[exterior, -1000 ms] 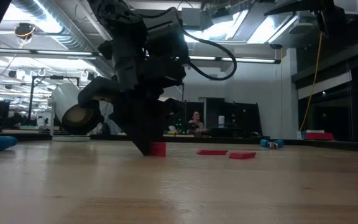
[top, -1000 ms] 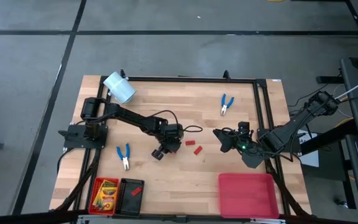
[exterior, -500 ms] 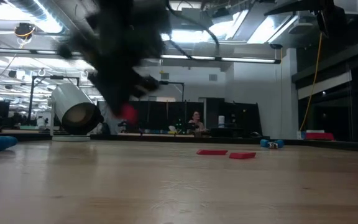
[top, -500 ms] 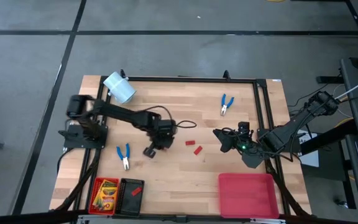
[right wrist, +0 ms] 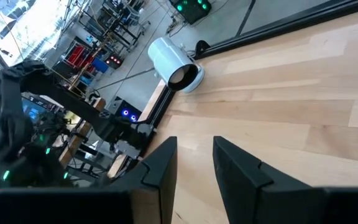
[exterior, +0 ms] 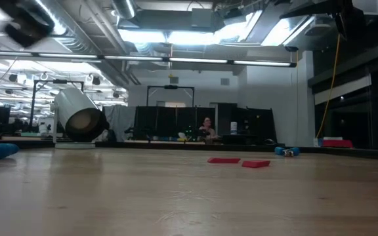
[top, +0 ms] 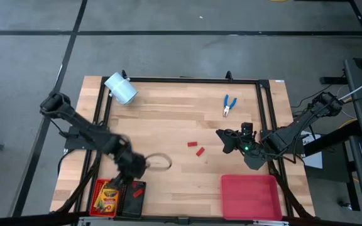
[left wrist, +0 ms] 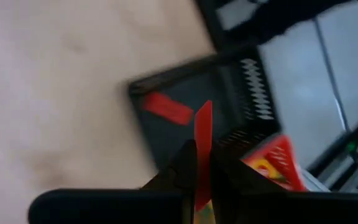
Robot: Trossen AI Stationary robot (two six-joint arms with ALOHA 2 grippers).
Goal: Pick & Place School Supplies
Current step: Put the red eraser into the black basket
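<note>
**Left end effector grips a red piece above the black tray**

Your left end effector [left wrist: 202, 163] is clenched on a thin red piece [left wrist: 202, 140], held edge-on between its fingers. In the high view this end effector [top: 132, 169] sits at the counter's [top: 181, 119] front-left, just over the black tray [top: 132, 194], where another red piece [top: 137, 193] already lies. Beside it, the red tray [top: 95, 194] holds a crayon box [top: 108, 194].

Two more red pieces [top: 196, 148] rest mid-counter, near each other. One blue-handled tool [top: 229, 104] lies toward the far right. A pale cylinder [top: 120, 88] stands tilted on a round base at the far-left corner.

Your right end effector [top: 226, 141] waits at the right side, fingers [right wrist: 160, 165] parted and holding nothing, with a second red tray [top: 250, 196] nearer the front edge.
</note>
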